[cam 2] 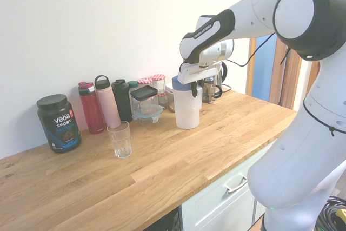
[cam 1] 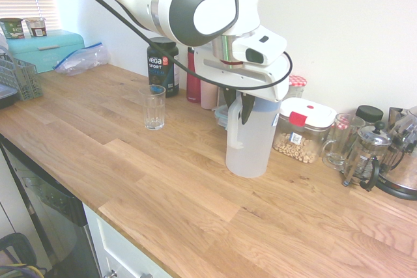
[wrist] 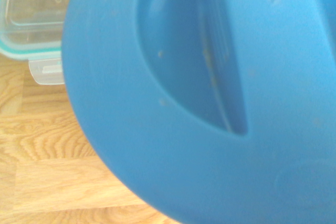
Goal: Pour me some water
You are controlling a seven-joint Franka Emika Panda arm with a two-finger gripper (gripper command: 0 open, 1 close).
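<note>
A tall frosted-white plastic jug with a blue lid and side handle [cam 1: 254, 151] stands upright on the light wood-plank surface [cam 1: 176, 180]. The end effector [cam 1: 238, 110] comes down from above and is closed on the jug's handle, its dark fingers to either side of the handle's upper part. The frosted wall blurs what is inside, so the level of the water cannot be told. In the wrist view the lid, with its curved recess, fills most of the picture.

A clear, ribbed drinking glass [cam 2: 120, 140] stands upright on the same surface, well apart from the jug. Near the glass are a black tub with a dark lid and VEGA SPORT lettering [cam 2: 58, 124], a red bottle [cam 2: 91, 107] and a pale pink bottle with a dark loop cap [cam 2: 107, 103]. A black bottle [cam 2: 122, 101] stands beside the pink one. Between these bottles and the jug sit clear food containers [cam 2: 146, 104], in front of jars with red-and-white checked lids [cam 2: 158, 85]. On the jug's other side are a clear container with a white lid and red tab [cam 1: 303, 131], a clear glass mug [cam 1: 340, 141] and a glass-and-metal French press [cam 1: 368, 154].
</note>
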